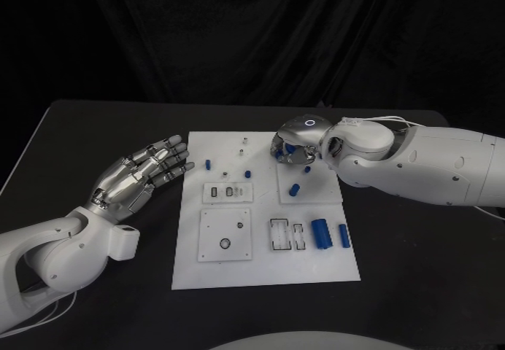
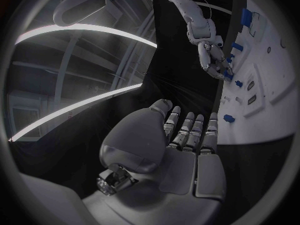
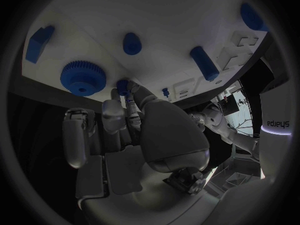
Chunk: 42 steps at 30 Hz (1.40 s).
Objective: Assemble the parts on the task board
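Head view: right hand (image 1: 295, 149) pinches a small blue part (image 3: 123, 86) above the board (image 1: 263, 273); a slip drops it. Left hand (image 1: 142, 175) hovers, fingers apart.

A black table (image 1: 95, 138) fills the frame — behind it, a dark curtain (image 1: 252, 51) spans the top. Bright light strips (image 2: 81, 30) arc upper left in the left wrist view.

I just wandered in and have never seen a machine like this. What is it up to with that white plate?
The robot is fitting small blue parts onto the white task board. Its right hand is down over the board's far end, fingers touching a small blue piece beside a blue gear; whether it grips that piece is unclear. Its left hand hovers flat and empty at the board's left edge. Two blue cylinders lie near the front right.
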Tool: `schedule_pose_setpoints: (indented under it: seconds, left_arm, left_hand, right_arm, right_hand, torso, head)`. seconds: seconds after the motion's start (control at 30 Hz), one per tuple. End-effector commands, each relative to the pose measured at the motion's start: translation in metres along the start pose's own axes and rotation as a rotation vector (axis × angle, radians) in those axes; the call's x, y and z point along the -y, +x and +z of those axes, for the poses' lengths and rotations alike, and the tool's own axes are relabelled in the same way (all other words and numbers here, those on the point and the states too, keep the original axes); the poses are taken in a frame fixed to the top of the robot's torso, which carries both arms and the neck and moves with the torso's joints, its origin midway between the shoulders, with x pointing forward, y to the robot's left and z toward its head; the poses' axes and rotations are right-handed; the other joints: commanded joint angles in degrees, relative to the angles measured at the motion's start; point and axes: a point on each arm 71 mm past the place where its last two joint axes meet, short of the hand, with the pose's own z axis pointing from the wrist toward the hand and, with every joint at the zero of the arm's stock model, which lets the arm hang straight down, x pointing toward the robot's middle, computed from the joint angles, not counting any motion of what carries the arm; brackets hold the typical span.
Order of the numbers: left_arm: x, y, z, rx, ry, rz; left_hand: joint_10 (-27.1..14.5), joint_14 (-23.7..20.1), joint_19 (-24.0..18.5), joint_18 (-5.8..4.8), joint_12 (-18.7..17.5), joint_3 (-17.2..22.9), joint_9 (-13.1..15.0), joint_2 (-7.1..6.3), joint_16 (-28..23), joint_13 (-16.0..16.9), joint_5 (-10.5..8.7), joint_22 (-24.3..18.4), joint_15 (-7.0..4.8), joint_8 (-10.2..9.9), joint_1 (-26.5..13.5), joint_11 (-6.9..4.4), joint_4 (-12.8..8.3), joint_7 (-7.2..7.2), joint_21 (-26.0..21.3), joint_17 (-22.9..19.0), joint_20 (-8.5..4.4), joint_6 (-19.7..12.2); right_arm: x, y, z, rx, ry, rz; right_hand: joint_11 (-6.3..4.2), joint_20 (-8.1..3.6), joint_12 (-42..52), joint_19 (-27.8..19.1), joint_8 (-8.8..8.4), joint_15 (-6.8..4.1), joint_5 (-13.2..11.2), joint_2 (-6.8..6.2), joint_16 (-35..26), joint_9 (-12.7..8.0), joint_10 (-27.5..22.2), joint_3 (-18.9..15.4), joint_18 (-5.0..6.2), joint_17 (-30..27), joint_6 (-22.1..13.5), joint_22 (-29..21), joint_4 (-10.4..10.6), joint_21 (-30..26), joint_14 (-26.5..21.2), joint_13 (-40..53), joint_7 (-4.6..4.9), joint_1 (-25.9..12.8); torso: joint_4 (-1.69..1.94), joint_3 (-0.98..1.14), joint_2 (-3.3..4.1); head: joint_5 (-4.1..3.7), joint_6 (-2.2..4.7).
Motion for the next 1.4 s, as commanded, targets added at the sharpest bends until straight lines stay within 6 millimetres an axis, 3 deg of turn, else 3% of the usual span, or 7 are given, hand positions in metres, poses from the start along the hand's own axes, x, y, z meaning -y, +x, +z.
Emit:
schedule_pose_setpoints:
  seconds: [0.03,0.5,0.83,1.13,1.4]
  left_arm:
    - [0.021,0.001,-0.002,-0.013,0.283,-0.013]
    - [0.02,-0.001,-0.003,-0.011,0.273,-0.013]
    - [0.019,-0.001,-0.003,-0.004,0.269,-0.02]
    - [0.017,0.001,0.0,-0.01,0.267,-0.026]
    - [0.016,0.002,0.001,-0.012,0.266,-0.028]
  left_hand:
    - [-0.03,0.08,0.04,-0.04,0.24,0.23,-0.05,-0.02,0.23,-0.08,0.03,-0.07,0.34,0.03,-0.51,0.47,-0.03,0.42,-0.13,-0.1,0.26,-0.03]
    - [-0.13,-0.04,-0.01,-0.19,0.24,0.6,-0.09,-0.08,0.26,-0.1,-0.05,-0.11,0.51,-0.02,-0.63,0.67,-0.15,0.6,-0.17,-0.15,0.29,-0.22]
    - [-0.07,0.11,0.06,-0.29,0.4,0.88,-0.08,-0.12,0.44,-0.08,-0.09,-0.1,0.62,0.01,-0.7,0.8,-0.24,0.69,-0.13,-0.12,0.31,-0.08]
    - [-0.07,0.11,0.06,-0.29,0.4,0.88,-0.08,-0.12,0.44,-0.08,-0.09,-0.1,0.62,0.01,-0.7,0.8,-0.24,0.69,-0.13,-0.12,0.31,-0.08]
    - [-0.07,0.16,0.12,-0.33,0.42,1.01,-0.08,-0.13,0.51,-0.08,-0.09,-0.09,0.68,0.01,-0.73,0.84,-0.28,0.72,-0.1,-0.11,0.31,-0.09]
  right_arm:
    - [0.0,0.0,0.0,0.024,-0.007,-0.004]
    - [-0.005,-0.015,0.003,0.151,-0.044,0.045]
    - [-0.017,-0.046,0.025,0.188,-0.079,0.101]
    - [-0.028,-0.054,0.047,0.176,-0.097,0.097]
    - [-0.031,-0.055,0.062,0.138,-0.088,0.084]
  right_hand:
    - [-0.46,0.08,-0.35,0.97,0.49,0.02,-0.06,-0.62,-0.18,0.72,1.63,1.15,-0.49,0.29,1.23,5.77,0.12,-0.13,0.06,0.12,0.17,0.25]
    - [-2.42,-1.53,-0.68,1.08,1.0,-1.63,-3.32,-1.7,-0.97,3.98,7.83,4.93,-0.54,0.49,3.06,6.1,-0.26,-0.19,0.32,0.66,1.27,3.32]
    - [-2.15,-1.5,-1.64,0.87,0.38,-1.46,-6.36,-2.12,-1.32,5.01,8.56,5.2,-0.47,0.59,2.33,5.8,0.74,-0.4,0.37,0.61,1.82,3.7]
    - [-1.96,-1.41,-2.41,0.82,-0.54,-1.33,-6.97,-2.39,-1.39,5.13,8.48,5.38,-0.45,0.76,1.04,5.73,1.29,-0.47,0.42,0.47,2.07,3.8]
    - [-1.78,-1.25,-3.13,0.73,-0.93,-1.17,-7.81,-2.61,-1.48,5.31,8.43,5.55,-0.41,0.84,0.76,5.6,1.79,-0.56,0.4,0.36,2.18,3.88]
  torso:
    - [-0.04,-0.04,-0.04]
    - [-0.06,-0.05,-0.06]
    - [-0.04,-0.12,-0.07]
    - [0.05,-0.21,-0.06]
    - [0.3,-0.21,0.07]
  head:
    - [0.02,-0.17]
    - [0.35,-0.06]
    - [0.41,0.0]
    - [0.41,-0.07]
    - [-0.15,-0.21]
